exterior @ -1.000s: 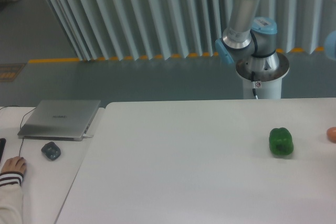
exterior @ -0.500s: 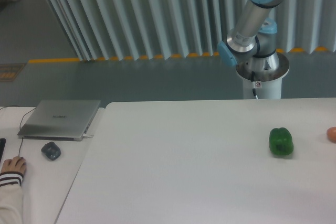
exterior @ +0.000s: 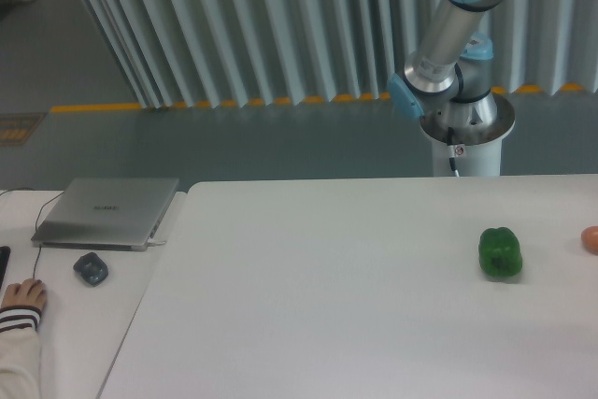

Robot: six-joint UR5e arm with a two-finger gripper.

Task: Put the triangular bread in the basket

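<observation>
The triangular bread and the basket are both out of view. Only the arm's base and lower links show at the upper right, behind the table; the links run off the top right of the frame, so the gripper itself is not in view.
A green bell pepper stands on the white table at the right. A small pinkish-orange thing is cut off by the right edge. On the left are a closed laptop, a dark mouse and a person's hand.
The arm's lower link has swung from nearly upright to leaning toward the upper right. The things on the table have not moved.
</observation>
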